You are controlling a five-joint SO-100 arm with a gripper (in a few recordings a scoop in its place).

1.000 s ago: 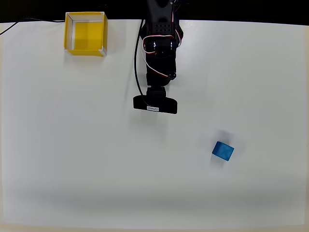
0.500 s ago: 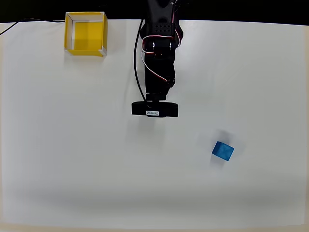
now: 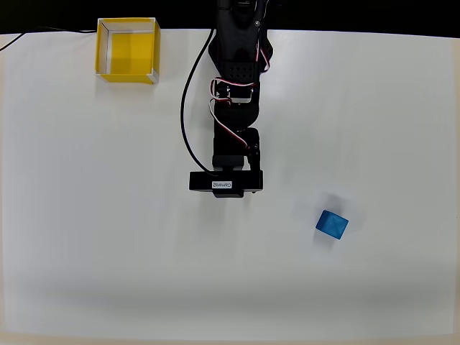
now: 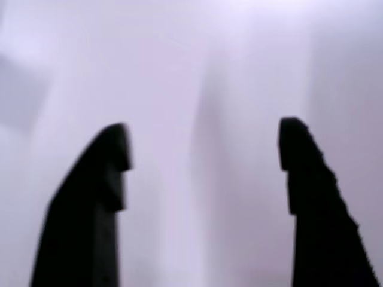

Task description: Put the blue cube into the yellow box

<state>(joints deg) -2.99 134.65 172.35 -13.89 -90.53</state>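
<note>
The white table point(image 3: 86, 215) takes up nearly all of the overhead view, with a dark strip along its top edge. The black arm point(image 3: 237, 79) reaches down from the top centre, red and white wires looped along it, and ends in a wide black camera bar point(image 3: 226, 182) near the middle of the table. The yellow box point(image 3: 127, 50) stands open-topped in the upper left corner, well apart from the arm. The blue cube point(image 3: 331, 224) lies on the table to the lower right of the arm's end, turned slightly askew, touching nothing. In the wrist view the gripper point(image 4: 203, 146) is about half open, its two dark fingers point(image 4: 96, 203) apart over blurred pale table, nothing between them
</note>
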